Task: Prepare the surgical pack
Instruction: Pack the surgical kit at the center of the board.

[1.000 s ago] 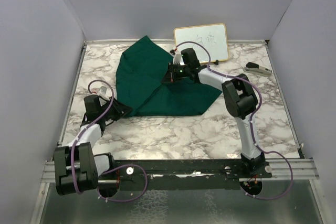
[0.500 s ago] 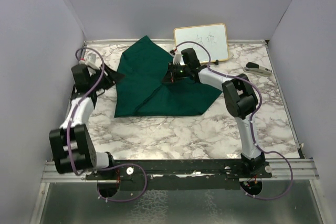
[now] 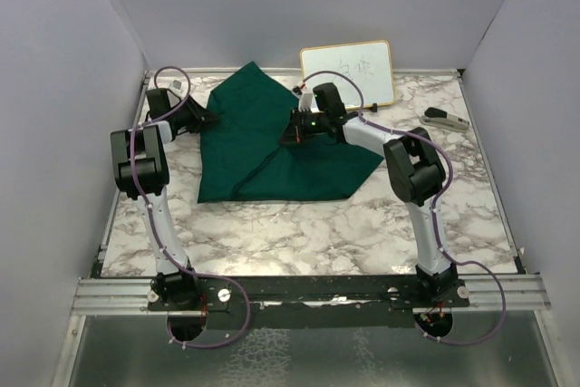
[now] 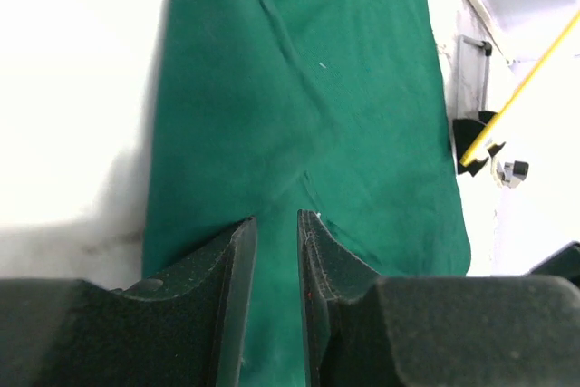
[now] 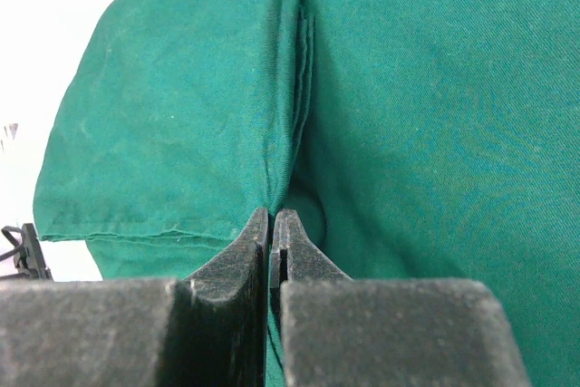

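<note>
Green cloth (image 3: 263,156) lies rumpled on marble table (image 3: 362,224), toward 12 o'clock. We see R gripper (image 5: 271,217) pinching a mid-cloth fold. L gripper (image 4: 276,219) sits at cloth's 9 o'clock edge, jaws w/ narrow gap.

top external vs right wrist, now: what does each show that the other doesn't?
Top external only: the whiteboard at the back, a small dark object on the right of the marble table, and the left gripper at the left edge of the green cloth. Right wrist only: the right gripper close up, jaws shut on a raised fold of the cloth, with layered edges running up from the tips. Both: the green cloth and the right gripper on it.
</note>
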### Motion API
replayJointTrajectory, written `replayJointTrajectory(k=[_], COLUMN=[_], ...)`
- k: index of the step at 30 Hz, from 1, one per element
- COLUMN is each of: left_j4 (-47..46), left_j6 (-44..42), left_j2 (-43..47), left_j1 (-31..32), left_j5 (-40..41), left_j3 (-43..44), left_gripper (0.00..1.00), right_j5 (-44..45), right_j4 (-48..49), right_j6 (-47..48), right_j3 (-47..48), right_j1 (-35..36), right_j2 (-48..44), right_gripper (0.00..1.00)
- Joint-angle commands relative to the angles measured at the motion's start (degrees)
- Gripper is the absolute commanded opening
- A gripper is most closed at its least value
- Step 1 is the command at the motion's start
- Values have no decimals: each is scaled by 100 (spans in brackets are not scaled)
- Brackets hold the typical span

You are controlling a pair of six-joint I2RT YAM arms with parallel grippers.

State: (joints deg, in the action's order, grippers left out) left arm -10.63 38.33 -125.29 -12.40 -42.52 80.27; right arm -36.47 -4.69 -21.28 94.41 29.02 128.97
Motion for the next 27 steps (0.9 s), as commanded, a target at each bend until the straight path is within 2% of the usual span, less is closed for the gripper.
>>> replayJointTrajectory(k=[1,4,10,15,18,21,27], left_j4=[273,480,1010,1413,1345,1301,783], left_j6=[-2,-29,156,221,274,246,330], left_j2=[-724,-1237,-2357,-3264,-3285,-2625,-492], left_j1=[-32,-84,-255,-272,-301,-311,-235], left_j5=[-20,390,914,725,497,399,245], left_j3=[868,1348,2931,4656,5124,4857,2590], left_gripper=[27,25,27,28,31,31,40], right_j5=[69,116,128,145,132,207,488], right_j4=[-18,-34,-169,-203,-231,-284,-569], right_j6=[124,130,189,176,150,164,293], right_j3=[-103,-167,-127,-79,-48,-42,138], right_j1=[-94,-89,-90,-89,-91,-89,-96], right_j2=[-169,-223,-241,-258,-225,-265,-240], right_gripper=[1,1,1,1,1,1,2])
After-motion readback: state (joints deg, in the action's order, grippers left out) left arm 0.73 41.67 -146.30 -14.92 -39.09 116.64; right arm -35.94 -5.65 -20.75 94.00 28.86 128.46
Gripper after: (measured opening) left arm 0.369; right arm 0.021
